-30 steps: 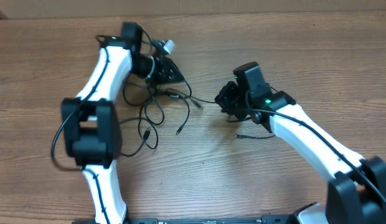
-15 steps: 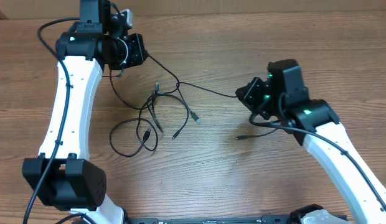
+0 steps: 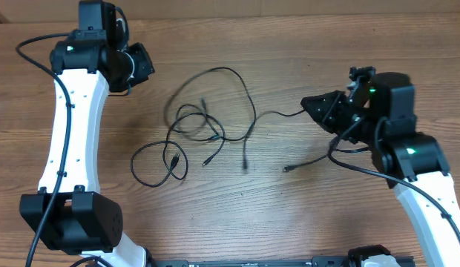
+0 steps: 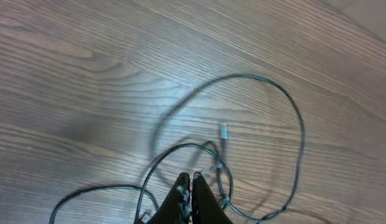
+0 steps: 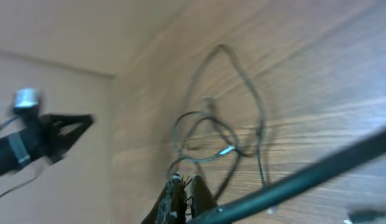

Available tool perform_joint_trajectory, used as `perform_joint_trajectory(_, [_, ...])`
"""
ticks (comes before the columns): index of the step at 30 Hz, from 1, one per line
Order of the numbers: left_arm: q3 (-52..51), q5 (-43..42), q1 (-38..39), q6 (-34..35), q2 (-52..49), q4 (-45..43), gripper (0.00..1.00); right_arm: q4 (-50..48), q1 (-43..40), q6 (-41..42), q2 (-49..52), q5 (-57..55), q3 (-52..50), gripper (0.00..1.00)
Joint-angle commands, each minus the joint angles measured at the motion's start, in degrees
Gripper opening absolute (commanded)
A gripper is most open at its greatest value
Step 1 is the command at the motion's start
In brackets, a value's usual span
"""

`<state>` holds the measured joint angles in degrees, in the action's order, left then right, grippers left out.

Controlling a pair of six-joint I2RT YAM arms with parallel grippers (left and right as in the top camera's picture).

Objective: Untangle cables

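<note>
Though clenched tight up at the far left, seems to carry nothing: showing no strand running to the left gripper (image 3: 150,64). Moving to mid-table now, finding the cables (image 3: 202,127) lying on the wooden table (image 3: 304,44), well apart from that left gripper: a knot of small overlapping loops in the centre, a flat oval loop on the near left side, a tall arch sweeping toward the far edge. Blurred in places, so crossings hard to sort out. Further right, following one strand out of the knot straight into the right gripper (image 3: 307,104), clamped shut on it. Just nearer than that, spotting a loose plug end (image 3: 288,168) lying clear of the knot, close to the right arm.

Reads as the pull-apart step: one strand gripped out at the right, knot not yet open. Next, probably calls for bringing the left gripper down onto the central loops to pin or pinch one of them, then hauling rightward with the right gripper. Without that anchor, risks dragging the whole bundle along instead of loosening it. Needs a slow, steady pull.
</note>
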<state>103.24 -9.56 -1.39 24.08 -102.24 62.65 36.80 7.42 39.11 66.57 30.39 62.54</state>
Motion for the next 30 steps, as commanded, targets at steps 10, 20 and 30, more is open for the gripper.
perform_joint_trajectory(10, [0.1, -5.6, 5.3, -4.1, -2.8, 2.1, 0.26, -7.6, -2.1, -5.8, -1.2, 18.7, 0.2, 0.04])
perform_joint_trajectory(20, [0.1, -23.3, 13.8, -13.4, -11.0, -1.2, 0.83, -16.7, -2.1, -4.9, -1.1, 20.1, 0.2, 0.04])
perform_joint_trajectory(30, [0.1, -24.5, 23.0, -4.3, -20.5, -11.1, 0.89, -16.5, -2.1, -5.1, 0.1, 21.0, 0.2, 0.04])
